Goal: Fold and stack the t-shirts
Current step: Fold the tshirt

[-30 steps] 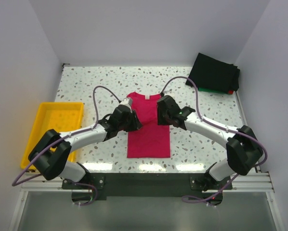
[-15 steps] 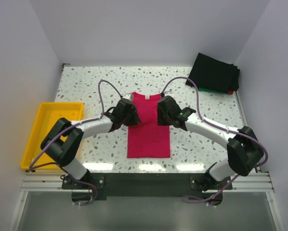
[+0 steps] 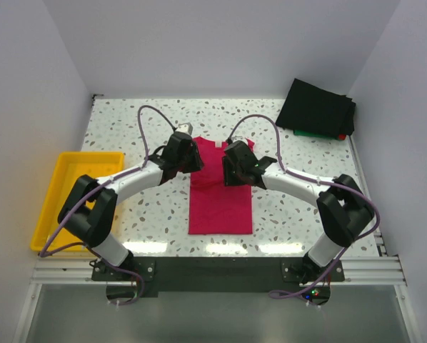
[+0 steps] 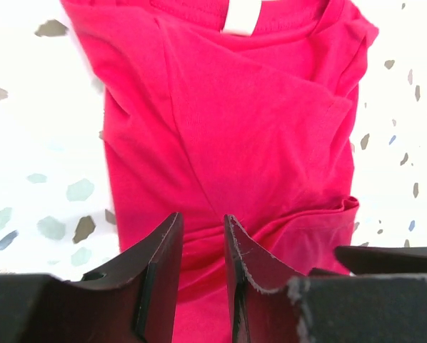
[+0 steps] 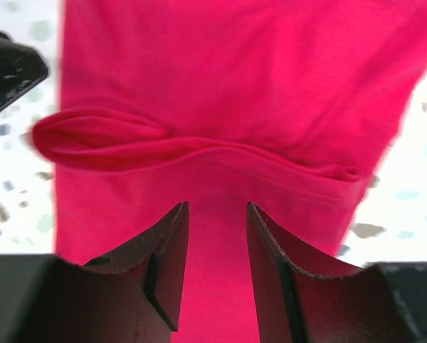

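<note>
No text, brand, number or sign can be read in any view; the one label in sight — the small white neck tag point(image 4: 240, 14) at the collar of the crimson-pink t-shirt point(image 4: 235, 143) — looks blank, with no print that can be made out.

Crimson t-shirt point(image 3: 220, 206) lies folded lengthwise at centre; black-topped shirt stack point(image 3: 318, 107) sits far right.
</note>
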